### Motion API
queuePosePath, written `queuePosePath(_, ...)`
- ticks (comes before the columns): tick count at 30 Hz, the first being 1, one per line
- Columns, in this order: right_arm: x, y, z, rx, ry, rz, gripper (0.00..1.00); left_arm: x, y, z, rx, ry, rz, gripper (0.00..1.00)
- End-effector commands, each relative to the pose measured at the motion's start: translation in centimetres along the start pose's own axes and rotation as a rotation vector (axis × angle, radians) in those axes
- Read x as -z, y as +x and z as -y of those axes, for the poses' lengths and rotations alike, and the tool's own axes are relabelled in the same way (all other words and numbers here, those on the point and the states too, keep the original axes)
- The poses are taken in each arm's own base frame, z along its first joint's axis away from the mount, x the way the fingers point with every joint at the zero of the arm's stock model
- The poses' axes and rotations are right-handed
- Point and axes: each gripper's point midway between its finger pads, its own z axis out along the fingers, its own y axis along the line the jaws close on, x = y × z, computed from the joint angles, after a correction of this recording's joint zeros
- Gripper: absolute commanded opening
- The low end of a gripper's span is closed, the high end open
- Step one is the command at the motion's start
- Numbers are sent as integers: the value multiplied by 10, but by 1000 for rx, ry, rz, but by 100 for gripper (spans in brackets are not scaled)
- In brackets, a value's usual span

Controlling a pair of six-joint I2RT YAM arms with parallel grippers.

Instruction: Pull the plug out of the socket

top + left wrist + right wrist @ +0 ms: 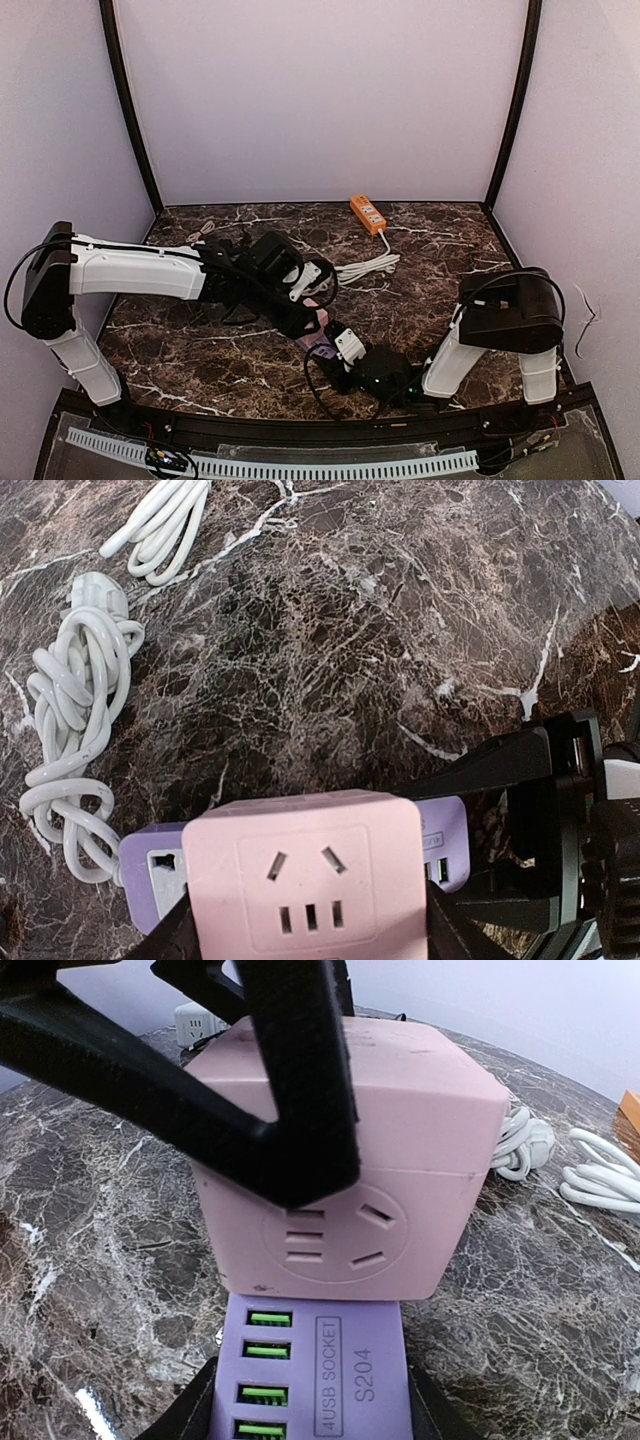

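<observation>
A pink cube plug [400, 1160] sits on the middle of a purple USB socket strip [320, 1370] with green ports; their joint is hidden. My left gripper [310, 935] is shut on the pink cube [310, 880], its black fingers [290, 1070] clamping the cube's sides. My right gripper [312, 1422] is shut on the purple strip, one finger on each long side. In the top view both grippers meet near the front middle, the left [308, 318] over the cube [318, 322] and the right [340, 350] by the strip [322, 348].
A coiled white cable [75, 720] lies left of the strip on the marble table [440, 260]. An orange power strip [367, 213] with its white cord [365, 268] lies at the back. Purple walls enclose the table.
</observation>
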Motion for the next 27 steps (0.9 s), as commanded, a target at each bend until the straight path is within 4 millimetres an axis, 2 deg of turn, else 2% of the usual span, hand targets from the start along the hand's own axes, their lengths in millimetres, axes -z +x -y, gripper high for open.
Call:
queuePosePath(1,-2,29,5,38,1,-92,0,40,-51,26,-13,102,176,32)
queuePosePath(5,-2,30,6,36,0,-93,0,38,-49,17,-58,26,167,29)
queuePosePath(12,-3,30,7,29,3,-97,0,47,-48,23,-96,49,194,28)
queuePosePath(18,-5,32,8,29,8,-106,0,45,-43,20,-106,37,184,27)
queuePosePath(22,-5,33,8,29,9,-108,0,47,-48,21,-39,77,198,26)
queuePosePath(27,-6,35,8,32,10,-115,0,53,-58,4,113,135,242,24)
